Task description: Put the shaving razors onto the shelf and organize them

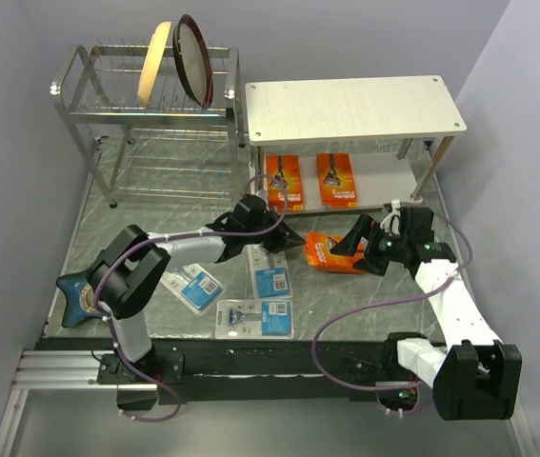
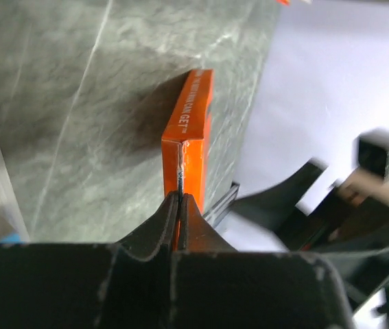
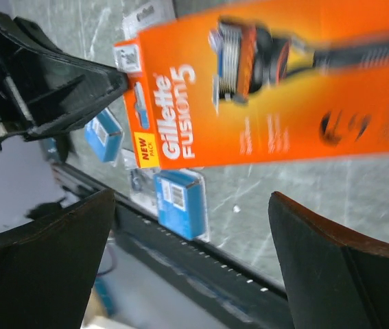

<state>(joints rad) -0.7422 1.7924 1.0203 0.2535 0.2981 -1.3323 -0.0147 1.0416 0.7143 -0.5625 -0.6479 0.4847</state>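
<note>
**Top external.** Shelf [image 1: 355, 109], back right of the bench [image 1: 155, 238]. Its lower tier carries 2 shelved orange packs [image 1: 285, 181] side by side, with bare board to their right. A third orange pack [image 1: 327, 252] sits in front of the shelf's front edge, between the left fingers [image 1: 293, 238] and the right fingers [image 1: 355, 248]. 3 blue-card packs [image 1: 270, 274] lie flat toward the bench's near edge. Dish rack [image 1: 146, 105], back left.

**Left wrist.** Left fingers clenched on the thin end edge of the third orange pack, seen edge-on. Side print is partly legible: "GET".

**Right wrist.** Right fingers released, spread wide, not touching the pack. The pack face reads "Gillette FUSION5" and "NEW PACK".
</note>
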